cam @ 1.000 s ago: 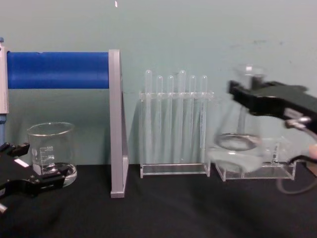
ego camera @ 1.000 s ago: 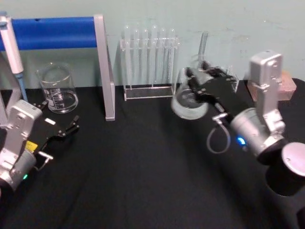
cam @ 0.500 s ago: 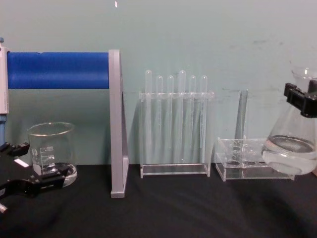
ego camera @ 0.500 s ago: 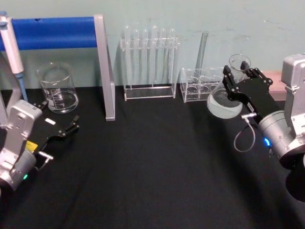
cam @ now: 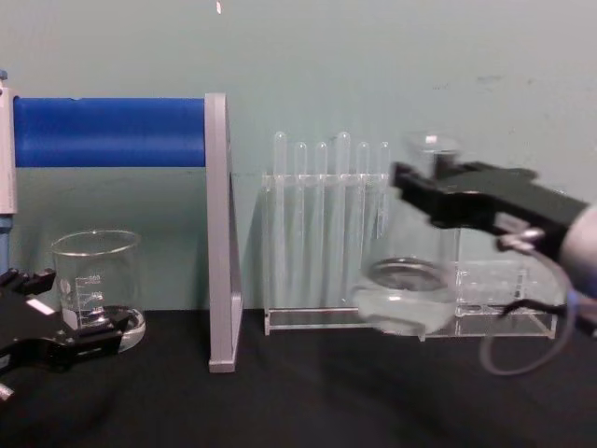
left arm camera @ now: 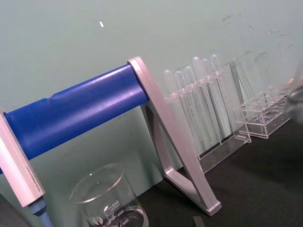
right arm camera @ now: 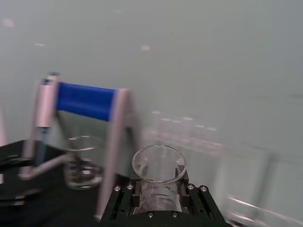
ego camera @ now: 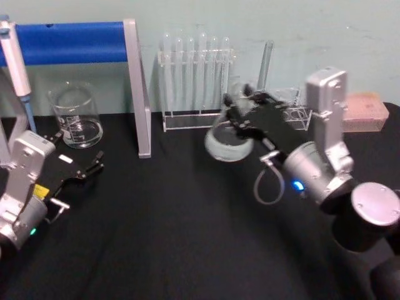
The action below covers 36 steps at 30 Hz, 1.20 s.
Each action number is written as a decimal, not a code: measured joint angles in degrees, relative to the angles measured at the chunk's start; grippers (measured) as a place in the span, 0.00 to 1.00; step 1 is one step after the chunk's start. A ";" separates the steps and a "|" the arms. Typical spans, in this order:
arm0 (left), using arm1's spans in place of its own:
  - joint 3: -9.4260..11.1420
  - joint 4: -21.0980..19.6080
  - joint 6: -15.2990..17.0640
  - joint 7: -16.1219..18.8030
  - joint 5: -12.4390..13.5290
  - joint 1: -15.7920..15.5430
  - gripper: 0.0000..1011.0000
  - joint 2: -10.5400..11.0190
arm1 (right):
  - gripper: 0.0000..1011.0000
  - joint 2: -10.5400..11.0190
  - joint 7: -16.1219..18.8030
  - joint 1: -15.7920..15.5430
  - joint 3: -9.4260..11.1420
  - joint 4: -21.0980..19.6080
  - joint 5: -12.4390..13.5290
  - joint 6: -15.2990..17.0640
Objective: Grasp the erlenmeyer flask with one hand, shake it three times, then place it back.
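The black table (ego camera: pixel 187 244) spread across the scene, with a stand carrying a blue bar (ego camera: pixel 69 42) between grey uprights at its back left. The right gripper (cam: pixel 431 191) reached in from the right, its black jaws pinching the narrow neck of the erlenmeyer flask (cam: pixel 401 289). The flask hung in front of the right end of the test tube rack (ego camera: pixel 195 81). It looked raised off the table, though blur hid its underside, and clear liquid sat in its wide base. The left gripper (ego camera: pixel 78 151) lay low over the table at the left, jaws spread and holding nothing, just beside a glass beaker (ego camera: pixel 76 115). A small clear rack (cam: pixel 504 299) stood behind the flask, and a pink block (ego camera: pixel 362 119) sat at the far right.
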 joint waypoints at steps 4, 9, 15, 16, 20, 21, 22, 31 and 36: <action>0.00 0.00 0.00 0.00 0.00 0.00 0.99 0.00 | 0.44 -0.38 3.03 1.56 -2.82 1.35 1.06 -0.37; 0.00 0.00 0.00 0.00 0.00 0.00 0.99 0.00 | 0.44 -0.75 5.74 3.16 -5.64 2.79 2.24 -0.79; 0.00 0.00 0.00 0.00 0.00 0.00 0.99 0.00 | 0.44 -0.65 6.48 4.12 -7.10 3.52 3.26 -1.04; 0.00 0.00 0.00 0.00 0.00 0.00 0.99 0.00 | 0.44 -0.57 6.38 4.16 -7.12 3.52 3.35 -1.06; 0.00 0.00 0.00 0.00 0.00 0.00 0.99 0.00 | 0.44 0.13 4.76 4.08 -6.60 3.34 3.65 -1.18; 0.00 0.00 0.00 0.00 0.00 0.00 0.99 0.00 | 0.44 0.27 4.25 3.97 -6.38 3.22 3.65 -1.18; 0.00 0.00 0.00 0.00 0.00 0.00 0.99 0.00 | 0.44 0.41 3.76 3.80 -6.10 3.07 3.65 -1.18; 0.00 0.00 0.00 0.00 0.00 0.00 0.99 0.00 | 0.44 2.23 -3.28 0.64 -0.62 0.18 2.27 -0.57; 0.00 0.00 0.00 0.00 0.00 0.00 0.99 0.00 | 0.44 2.86 -6.84 -1.99 3.17 -2.20 0.98 0.28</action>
